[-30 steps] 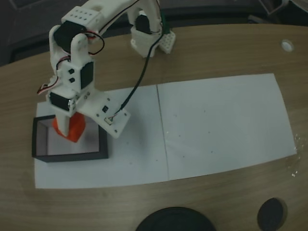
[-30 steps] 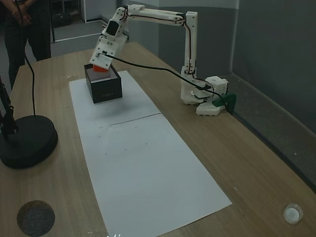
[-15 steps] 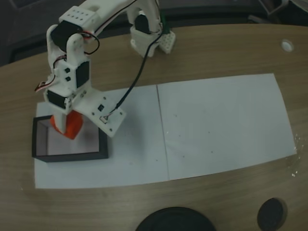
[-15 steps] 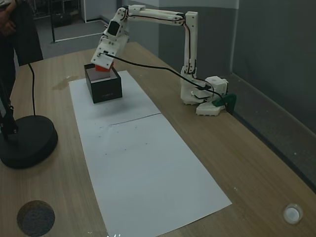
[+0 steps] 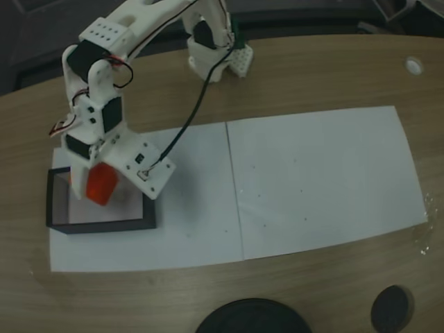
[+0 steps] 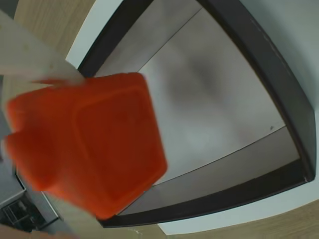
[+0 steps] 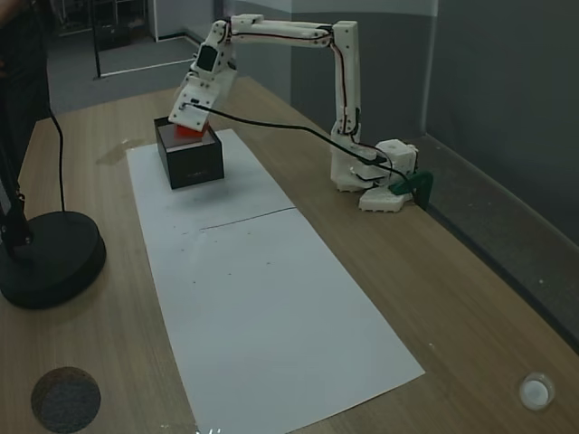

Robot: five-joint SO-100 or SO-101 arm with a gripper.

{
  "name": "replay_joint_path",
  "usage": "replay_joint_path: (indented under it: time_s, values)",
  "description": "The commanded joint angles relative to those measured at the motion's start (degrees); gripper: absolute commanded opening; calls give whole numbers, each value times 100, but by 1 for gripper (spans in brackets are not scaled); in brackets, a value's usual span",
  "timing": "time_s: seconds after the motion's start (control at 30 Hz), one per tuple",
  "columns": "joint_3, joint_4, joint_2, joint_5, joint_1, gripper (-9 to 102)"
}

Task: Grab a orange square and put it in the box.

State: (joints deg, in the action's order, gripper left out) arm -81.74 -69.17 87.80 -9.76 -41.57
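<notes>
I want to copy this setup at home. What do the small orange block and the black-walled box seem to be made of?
Small orange block: probably moulded plastic, with uniform colour, rounded edges and a slight sheen. Black-walled box: thin matte walls, perhaps card or plastic; the pictures leave it open. Its white floor looks like paper.

The box (image 5: pixel 100 223) has thin black walls ringing a bare white floor, open from above except where the orange square (image 5: pixel 100 183) hangs over it. White paper (image 5: pixel 312 180) to its right in this fixed view lies unobstructed.
</notes>
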Motion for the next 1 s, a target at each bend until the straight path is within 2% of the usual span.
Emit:
replay_joint_path:
  time_s: [0.0,0.23,0.43,0.7,0.97]
  values:
    - [132,70,141,-26,-35,39]
    - [132,-26,202,-44,-26,36]
    - [193,-800,211,-853,264,0]
    - [202,-1679,396,-439,1257,0]
    - [123,-2408,1582,105,2830,0]
